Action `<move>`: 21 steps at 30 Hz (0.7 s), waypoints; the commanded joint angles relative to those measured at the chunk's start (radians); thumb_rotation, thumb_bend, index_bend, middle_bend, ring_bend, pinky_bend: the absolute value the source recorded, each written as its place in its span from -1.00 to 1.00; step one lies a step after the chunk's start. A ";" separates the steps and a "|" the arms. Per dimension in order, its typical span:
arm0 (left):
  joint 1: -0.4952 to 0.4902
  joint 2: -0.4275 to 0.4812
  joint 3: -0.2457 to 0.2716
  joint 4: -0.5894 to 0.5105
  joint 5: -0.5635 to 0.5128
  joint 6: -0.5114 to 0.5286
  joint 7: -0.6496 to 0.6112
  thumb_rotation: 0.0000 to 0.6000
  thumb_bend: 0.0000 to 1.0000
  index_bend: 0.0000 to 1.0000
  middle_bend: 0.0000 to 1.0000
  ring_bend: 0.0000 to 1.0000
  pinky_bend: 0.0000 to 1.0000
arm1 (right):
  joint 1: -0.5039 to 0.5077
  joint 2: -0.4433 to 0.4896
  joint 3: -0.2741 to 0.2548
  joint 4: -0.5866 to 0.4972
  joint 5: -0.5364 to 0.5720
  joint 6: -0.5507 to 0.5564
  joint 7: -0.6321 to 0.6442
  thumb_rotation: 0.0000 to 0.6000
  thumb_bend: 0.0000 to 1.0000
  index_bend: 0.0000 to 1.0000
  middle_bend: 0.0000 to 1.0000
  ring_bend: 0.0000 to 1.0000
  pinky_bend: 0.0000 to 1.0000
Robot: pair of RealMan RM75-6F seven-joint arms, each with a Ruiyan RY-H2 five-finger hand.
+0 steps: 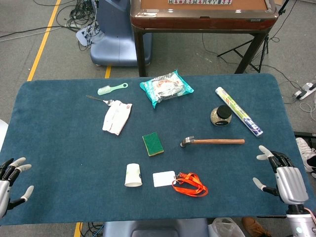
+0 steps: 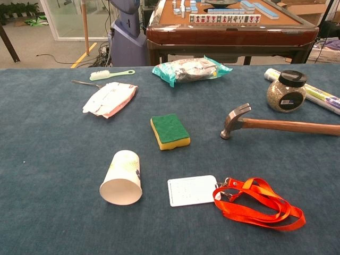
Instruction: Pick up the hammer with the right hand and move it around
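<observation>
The hammer (image 1: 212,141) (image 2: 276,124) lies flat on the blue table, right of centre, its steel head to the left and its wooden handle running right. My right hand (image 1: 281,175) hovers at the table's near right edge, well to the right of and nearer than the handle's end, fingers spread and holding nothing. At the near left edge my left hand (image 1: 11,180) is also spread and holds nothing. Neither hand shows in the chest view.
Near the hammer stand a dark-lidded jar (image 1: 220,115) and a foil roll (image 1: 238,111). A green-yellow sponge (image 1: 153,143), a tipped paper cup (image 1: 133,175), a white card with orange lanyard (image 1: 189,183), a snack bag (image 1: 166,87), a wipes pack (image 1: 117,116), a brush (image 1: 111,89) and a spoon (image 1: 101,99) lie elsewhere.
</observation>
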 commanded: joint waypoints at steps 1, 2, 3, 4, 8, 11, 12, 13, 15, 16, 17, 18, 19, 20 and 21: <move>0.000 0.000 0.000 0.000 0.001 0.001 0.000 1.00 -0.50 -0.44 -0.65 -0.83 -0.75 | 0.000 0.001 0.001 -0.001 0.000 0.001 -0.001 1.00 -0.63 -0.69 -0.31 -0.65 -0.64; 0.001 0.000 0.000 0.000 0.001 0.001 0.000 1.00 -0.50 -0.44 -0.65 -0.83 -0.75 | 0.000 0.002 0.001 -0.002 0.001 0.001 -0.002 1.00 -0.63 -0.69 -0.31 -0.65 -0.64; 0.001 0.000 0.001 0.000 0.001 0.001 0.001 1.00 -0.50 -0.44 -0.65 -0.83 -0.75 | 0.000 0.002 0.001 -0.002 0.001 0.000 -0.003 1.00 -0.63 -0.69 -0.31 -0.65 -0.64; 0.001 0.000 0.001 0.000 0.001 0.001 0.001 1.00 -0.50 -0.44 -0.65 -0.83 -0.75 | 0.001 0.002 0.002 -0.003 0.003 -0.001 -0.003 1.00 -0.63 -0.69 -0.31 -0.65 -0.64; 0.002 0.000 0.001 -0.001 0.001 0.003 0.000 1.00 -0.50 -0.44 -0.65 -0.83 -0.75 | 0.013 0.006 0.008 -0.004 0.009 -0.017 -0.014 1.00 -0.63 -0.69 -0.31 -0.65 -0.64; 0.001 0.000 0.001 0.000 0.002 0.002 0.000 1.00 -0.50 -0.44 -0.65 -0.83 -0.75 | 0.032 0.013 0.019 -0.011 0.015 -0.039 -0.038 1.00 -0.63 -0.66 -0.31 -0.65 -0.64; 0.000 -0.001 0.001 0.000 0.002 0.000 0.002 1.00 -0.50 -0.44 -0.65 -0.83 -0.75 | 0.042 0.016 0.026 -0.016 0.021 -0.050 -0.053 1.00 -0.63 -0.62 -0.31 -0.65 -0.64; -0.001 -0.001 0.001 -0.001 0.003 -0.001 0.003 1.00 -0.50 -0.44 -0.65 -0.83 -0.75 | 0.054 0.018 0.035 -0.022 0.027 -0.062 -0.068 1.00 -0.63 -0.56 -0.30 -0.65 -0.64; -0.001 -0.001 0.001 -0.001 0.005 -0.001 0.003 1.00 -0.50 -0.44 -0.65 -0.83 -0.75 | 0.072 0.021 0.048 -0.029 0.039 -0.082 -0.094 1.00 -0.63 -0.48 -0.27 -0.65 -0.64; -0.001 -0.001 0.001 -0.001 0.005 -0.001 0.003 1.00 -0.50 -0.44 -0.65 -0.83 -0.75 | 0.083 0.023 0.055 -0.033 0.047 -0.095 -0.108 1.00 -0.63 -0.45 -0.25 -0.65 -0.64; -0.001 -0.001 0.001 -0.001 0.005 -0.001 0.003 1.00 -0.50 -0.44 -0.65 -0.83 -0.75 | 0.095 0.025 0.062 -0.037 0.056 -0.110 -0.121 1.00 -0.63 -0.42 -0.23 -0.65 -0.64; -0.001 -0.001 0.001 0.000 0.003 -0.002 0.004 1.00 -0.50 -0.44 -0.65 -0.83 -0.75 | 0.111 0.027 0.071 -0.042 0.070 -0.132 -0.139 1.00 -0.63 -0.39 -0.22 -0.65 -0.64; -0.002 -0.001 0.001 -0.001 0.002 -0.003 0.005 1.00 -0.50 -0.44 -0.65 -0.83 -0.75 | 0.124 0.027 0.078 -0.045 0.082 -0.149 -0.154 1.00 -0.63 -0.37 -0.20 -0.65 -0.64; -0.002 -0.001 0.001 -0.001 0.001 -0.004 0.006 1.00 -0.50 -0.44 -0.65 -0.83 -0.75 | 0.138 0.026 0.085 -0.047 0.093 -0.166 -0.170 1.00 -0.63 -0.34 -0.18 -0.65 -0.64; -0.002 -0.001 0.001 -0.001 0.001 -0.004 0.007 1.00 -0.50 -0.44 -0.65 -0.83 -0.75 | 0.155 0.024 0.092 -0.050 0.109 -0.190 -0.189 1.00 -0.63 -0.34 -0.17 -0.65 -0.64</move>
